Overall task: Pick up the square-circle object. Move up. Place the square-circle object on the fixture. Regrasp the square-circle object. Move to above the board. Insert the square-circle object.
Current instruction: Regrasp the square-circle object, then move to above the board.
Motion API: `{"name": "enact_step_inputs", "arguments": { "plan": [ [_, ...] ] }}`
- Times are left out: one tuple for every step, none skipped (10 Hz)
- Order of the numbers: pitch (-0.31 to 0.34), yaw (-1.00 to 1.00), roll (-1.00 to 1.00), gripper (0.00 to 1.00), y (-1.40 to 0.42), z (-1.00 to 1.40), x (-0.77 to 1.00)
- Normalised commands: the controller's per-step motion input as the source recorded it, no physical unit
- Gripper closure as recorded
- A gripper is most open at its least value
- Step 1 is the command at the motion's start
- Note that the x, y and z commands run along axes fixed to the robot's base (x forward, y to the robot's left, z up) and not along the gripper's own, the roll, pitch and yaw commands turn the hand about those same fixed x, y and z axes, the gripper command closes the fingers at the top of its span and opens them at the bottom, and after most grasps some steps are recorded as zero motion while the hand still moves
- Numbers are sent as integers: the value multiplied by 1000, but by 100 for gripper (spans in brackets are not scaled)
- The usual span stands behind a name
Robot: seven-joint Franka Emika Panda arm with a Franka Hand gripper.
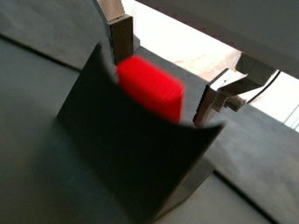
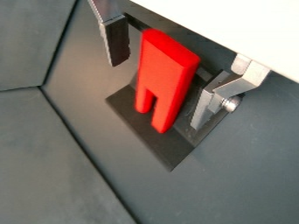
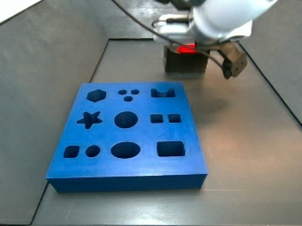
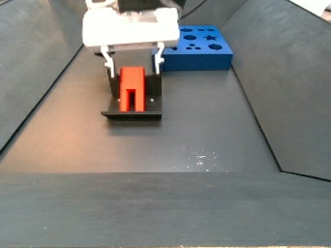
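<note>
Directly between the tool's parted fingers the square-circle object is seen, ungripped on the fixture, prongs pointing away.

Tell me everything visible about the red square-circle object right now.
The square-circle object is a small bright red block, plastic by its look, with two parallel prongs at one end. It lies on the dark fixture, prongs pointing down its slope. The gripper straddles it, silver fingers on either side; contact cannot be told. The blue board lies apart.
</note>
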Motion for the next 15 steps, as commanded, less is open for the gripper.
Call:
{"name": "enact_step_inputs", "arguments": {
  "plan": [
    [-23, -12, 62, 0, 5, -333, 77],
    [-15, -9, 64, 0, 4, -240, 76],
    [3, -9, 59, 0, -13, -175, 12],
    [2, -6, 58, 0, -13, -175, 13],
    [2, -4, 58, 0, -13, -175, 13],
    [2, -1, 58, 0, -12, -174, 13],
    [0, 0, 0, 100, 0, 0, 0],
    [67, 440, -304, 100, 23, 1000, -27],
    [57, 422, -304, 100, 21, 1000, -29],
    [-10, 345, -236, 100, 20, 1000, -27],
    [-83, 275, -150, 100, 17, 1000, -25],
    [-142, 182, -69, 100, 15, 1000, -28],
    [-165, 117, -48, 100, 15, 1000, -30],
    [-167, 62, -39, 100, 16, 1000, -34],
    [-153, 12, -33, 100, 14, 1000, -38]
  ]
}}
